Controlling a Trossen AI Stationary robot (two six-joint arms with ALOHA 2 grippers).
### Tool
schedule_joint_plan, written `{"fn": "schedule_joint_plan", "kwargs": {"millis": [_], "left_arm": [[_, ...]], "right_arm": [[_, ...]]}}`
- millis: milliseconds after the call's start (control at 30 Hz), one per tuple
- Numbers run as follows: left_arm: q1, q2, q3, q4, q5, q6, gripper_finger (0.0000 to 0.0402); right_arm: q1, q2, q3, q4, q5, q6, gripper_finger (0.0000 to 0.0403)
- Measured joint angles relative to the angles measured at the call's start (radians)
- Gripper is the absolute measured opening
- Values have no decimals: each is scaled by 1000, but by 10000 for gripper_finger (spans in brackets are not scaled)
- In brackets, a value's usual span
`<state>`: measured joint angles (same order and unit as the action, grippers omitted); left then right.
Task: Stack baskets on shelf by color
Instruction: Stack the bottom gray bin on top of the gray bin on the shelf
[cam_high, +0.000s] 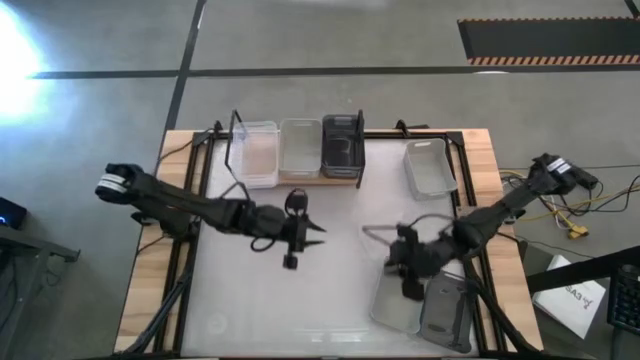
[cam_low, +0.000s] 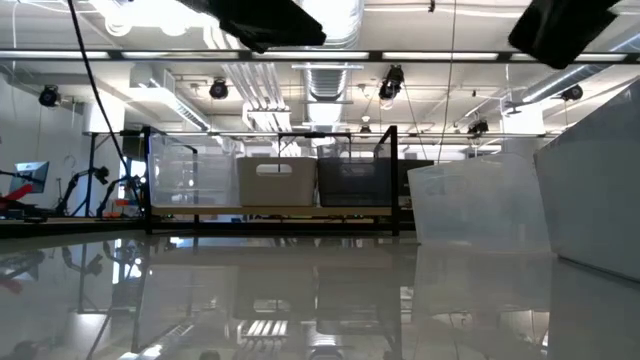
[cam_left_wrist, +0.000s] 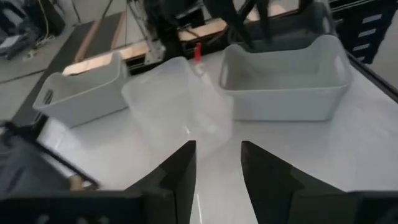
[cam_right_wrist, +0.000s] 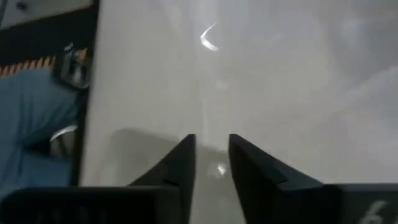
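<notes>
Farthest from the shelf (cam_high: 296, 181), at the table's (cam_high: 250, 300) front edge and off toward the shelf's dark-grey end, a dark grey basket (cam_high: 447, 315) and a light grey basket (cam_high: 395, 300) lie side by side, touching or nearly so. The right gripper (cam_right_wrist: 211, 140) hangs just over the light grey one's shelf-side end. Its fingers stand a little apart with nothing between them.

A step nearer the shelf, a translucent basket (cam_left_wrist: 177, 102) stands upright on the table. The left gripper (cam_left_wrist: 217, 146) hovers out in front of the shelf's middle and faces this basket across open table. Its fingers are partly spread and empty.

Beside the shelf's dark-grey end, off the board, lies another light grey basket (cam_high: 430, 165). On the shelf itself sit three stacks in a row: translucent white (cam_high: 255, 150), a pale one (cam_high: 300, 148) and dark grey (cam_high: 342, 143).

The task looks to be between carries, with four baskets yet to go up. The likely next move is a pick. The right gripper should drop onto the rim of a front basket, one finger inside the wall. The upright translucent basket needs no righting before it will nest on its stack.
</notes>
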<state>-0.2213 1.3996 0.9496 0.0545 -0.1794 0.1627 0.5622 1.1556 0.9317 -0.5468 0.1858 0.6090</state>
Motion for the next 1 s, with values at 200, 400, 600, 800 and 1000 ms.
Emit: {"fn": "schedule_joint_plan", "kwargs": {"millis": [200,400,600,800,1000], "left_arm": [[-80,71,-33,120,-108,-7,111],[-173,101,-25,121,-171,-95,111],[-320,98,-8,127,-279,-209,111],[-468,99,-6,130,-478,-276,111],[-559,97,16,130,-540,-287,111]], "right_arm": [[168,216,142,-9,-4,123,175],[245,454,395,-244,-3,267,242],[281,646,579,-461,-5,350,243],[284,737,594,-399,-42,323,198],[283,745,599,-379,-36,327,135]]}}
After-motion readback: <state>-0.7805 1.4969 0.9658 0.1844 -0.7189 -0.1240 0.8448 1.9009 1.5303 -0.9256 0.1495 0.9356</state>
